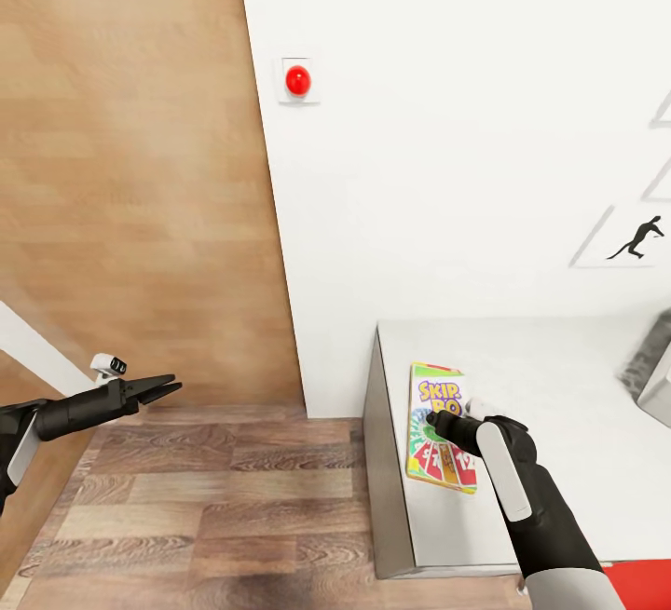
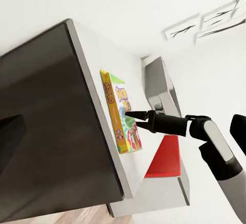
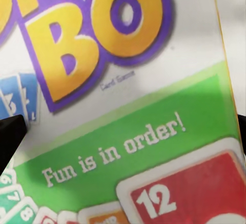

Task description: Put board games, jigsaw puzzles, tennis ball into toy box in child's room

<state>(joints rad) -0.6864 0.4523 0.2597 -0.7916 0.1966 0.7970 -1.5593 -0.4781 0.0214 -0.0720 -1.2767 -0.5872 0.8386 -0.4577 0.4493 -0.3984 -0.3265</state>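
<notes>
- One board game, the SKIP-BO box, lies flat on the pale table near its left edge.
- The right gripper hangs directly over that box, its jaws spread apart with a dark fingertip at each side of the lid.
- The left gripper is held over the wooden floor, well apart from the table, jaws apart.
- One red button sits on the white wall.

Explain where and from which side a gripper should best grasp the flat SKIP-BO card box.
Probably from above, fingers across its short width. The flat colourful SKIP-BO card box lies face up near the pale grey table's edge, both long edges exposed.
</notes>
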